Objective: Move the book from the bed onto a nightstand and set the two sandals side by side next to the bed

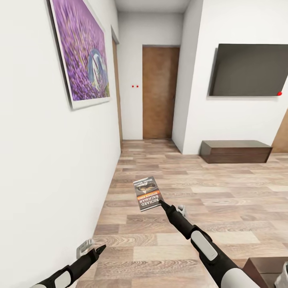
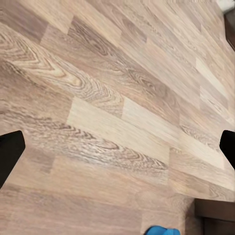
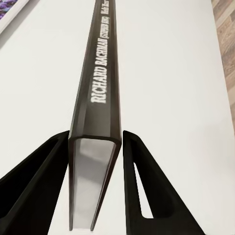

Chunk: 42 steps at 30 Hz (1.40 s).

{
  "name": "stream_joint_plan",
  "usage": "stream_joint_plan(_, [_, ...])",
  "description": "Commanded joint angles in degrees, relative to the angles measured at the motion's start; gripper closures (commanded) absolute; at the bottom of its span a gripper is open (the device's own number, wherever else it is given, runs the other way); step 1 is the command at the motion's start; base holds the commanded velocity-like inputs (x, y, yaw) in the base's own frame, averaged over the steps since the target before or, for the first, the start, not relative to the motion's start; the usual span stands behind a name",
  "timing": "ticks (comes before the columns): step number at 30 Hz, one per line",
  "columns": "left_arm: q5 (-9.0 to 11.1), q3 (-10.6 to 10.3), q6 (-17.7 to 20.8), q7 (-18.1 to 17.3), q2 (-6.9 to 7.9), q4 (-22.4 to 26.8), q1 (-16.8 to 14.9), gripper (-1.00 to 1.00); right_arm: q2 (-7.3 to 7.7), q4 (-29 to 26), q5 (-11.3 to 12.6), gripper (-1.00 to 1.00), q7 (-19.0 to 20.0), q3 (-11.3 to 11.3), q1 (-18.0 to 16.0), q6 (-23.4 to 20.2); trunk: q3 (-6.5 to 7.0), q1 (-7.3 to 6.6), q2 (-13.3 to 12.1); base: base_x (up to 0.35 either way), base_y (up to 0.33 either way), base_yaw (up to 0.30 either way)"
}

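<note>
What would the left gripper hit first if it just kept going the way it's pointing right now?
Most likely the wood-plank floor: the left wrist view looks along the open left gripper straight at bare planks, with nothing between. A bit of something blue sits at that view's edge, off the line. Depth is hard to judge.

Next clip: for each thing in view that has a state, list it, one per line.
book: closed, held off the floor, clamped at one end by the right tool.
right tool: shut on the book, a finger on either side.
left tool: open, empty, over the wood floor.
door at the hallway's end: closed.
wall screen: dark.
</note>
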<state>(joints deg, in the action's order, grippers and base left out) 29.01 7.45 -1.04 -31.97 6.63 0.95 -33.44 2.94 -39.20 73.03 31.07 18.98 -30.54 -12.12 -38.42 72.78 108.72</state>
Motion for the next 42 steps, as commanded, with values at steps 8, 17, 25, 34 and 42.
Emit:
stream_joint_plan(8, [-0.36, 0.46, -0.11, -0.20, 0.04, -0.07, -0.04, -1.00, 0.05, 0.00, 0.63, 1.00, 0.05, 0.18, -0.05, -0.26, -0.06, 0.00, 0.03, 0.079, 0.087, 0.000])
stream_joint_plan(17, [-0.36, 0.46, -0.11, -0.20, 0.05, -0.07, -0.04, -1.00, 0.05, 0.00, 0.63, 1.00, 0.05, 0.11, -0.05, -0.27, -0.06, 0.00, 0.03, 0.012, 0.010, 0.000])
stream_joint_plan(25, [-0.36, 0.46, -0.11, -0.20, 0.05, -0.07, -0.04, -1.00, 0.05, 0.00, 0.63, 1.00, 0.04, 0.10, -0.05, -0.28, -0.06, 0.00, 0.03, 0.001, 0.001, -0.015])
stream_joint_plan(34, [-0.36, 0.46, -0.11, -0.20, 0.06, -0.07, -0.04, -1.00, 0.05, 0.00, 0.63, 1.00, 0.04, 0.10, -0.05, -0.28, -0.06, 0.00, 0.03, 0.000, 0.000, -0.060])
stream_joint_plan(42, [-0.36, 0.46, -0.11, -0.20, 0.08, -0.05, -0.04, -1.00, 0.05, 0.00, 0.63, 1.00, 0.04, 0.09, -0.05, -0.28, -0.06, 0.00, 0.03, 0.050, 0.000, -0.007])
